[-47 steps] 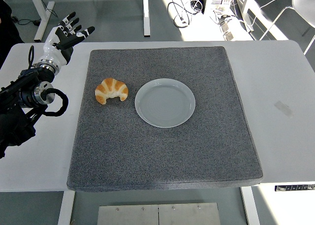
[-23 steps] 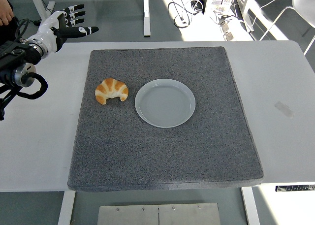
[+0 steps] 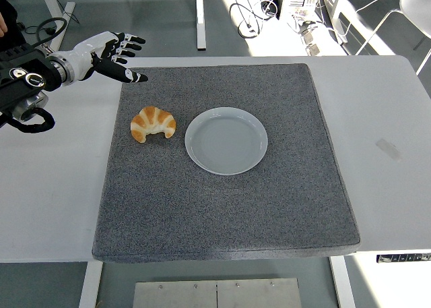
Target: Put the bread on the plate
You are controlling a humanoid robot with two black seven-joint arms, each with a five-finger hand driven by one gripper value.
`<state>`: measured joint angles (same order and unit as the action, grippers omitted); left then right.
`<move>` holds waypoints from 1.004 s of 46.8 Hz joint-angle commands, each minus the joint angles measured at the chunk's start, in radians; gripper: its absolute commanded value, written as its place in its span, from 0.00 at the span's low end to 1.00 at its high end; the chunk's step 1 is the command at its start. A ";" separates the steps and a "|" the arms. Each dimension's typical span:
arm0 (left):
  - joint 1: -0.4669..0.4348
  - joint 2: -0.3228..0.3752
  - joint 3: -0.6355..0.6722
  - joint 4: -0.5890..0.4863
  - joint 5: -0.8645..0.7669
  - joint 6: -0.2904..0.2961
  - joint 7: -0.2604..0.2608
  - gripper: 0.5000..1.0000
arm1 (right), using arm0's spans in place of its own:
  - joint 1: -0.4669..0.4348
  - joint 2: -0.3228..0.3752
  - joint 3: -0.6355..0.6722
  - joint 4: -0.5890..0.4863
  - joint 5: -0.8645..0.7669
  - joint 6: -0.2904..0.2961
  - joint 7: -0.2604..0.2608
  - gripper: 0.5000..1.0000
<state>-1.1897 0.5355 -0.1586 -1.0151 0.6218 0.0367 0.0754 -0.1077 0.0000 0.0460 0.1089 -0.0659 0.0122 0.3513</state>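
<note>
- Head view: left hand (image 3: 111, 54) is up at the far-left corner of the grey mat (image 3: 222, 213), fingers spread, holding nothing.
- Thumb points right over the mat's corner; the other fingers fan out above it, toward the far edge of the table (image 3: 54, 187).
- Bread is a croissant (image 3: 153, 123), lying on the mat left of centre, just beside the plate (image 3: 226, 141) but not touching it.
- Plate is empty, roughly mid-mat, flat.
- Hand is well apart from the croissant, farther from the robot and a bit left of it. No contact.
- Right arm not in frame. A sliver of a person shows at the top-left corner, clear of the work.
- Step, as I read it: approach phase, pre-grasp. Nothing picked, nothing placed.
- Next move calls for: bring the hand toward the near side and slightly right until it sits over the croissant, drop down, close fingers across its curved body.
- Croissant looks soft and flaky, so a light wrap seems better than a hard pinch.
- After that a short carry right to the plate; the gap is small, so lift only needs to clear the rim.
</note>
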 commanded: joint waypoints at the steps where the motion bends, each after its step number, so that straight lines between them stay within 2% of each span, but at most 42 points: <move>1: 0.001 0.017 0.001 -0.043 0.068 -0.001 0.023 0.74 | 0.000 0.000 0.000 0.000 0.000 0.000 0.000 1.00; 12: 0.002 0.038 0.010 -0.118 0.237 -0.009 0.119 0.74 | 0.000 0.000 0.000 0.000 0.000 0.000 0.000 1.00; 29: -0.031 0.052 0.105 -0.157 0.309 -0.015 0.121 0.77 | -0.001 0.000 0.000 0.000 0.000 0.000 0.000 1.00; 47: -0.050 0.046 0.137 -0.169 0.401 -0.015 0.124 0.77 | -0.001 0.000 0.000 0.000 0.000 0.000 0.000 1.00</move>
<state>-1.2411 0.5853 -0.0306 -1.1856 1.0082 0.0215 0.1992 -0.1083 0.0000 0.0460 0.1089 -0.0660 0.0123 0.3513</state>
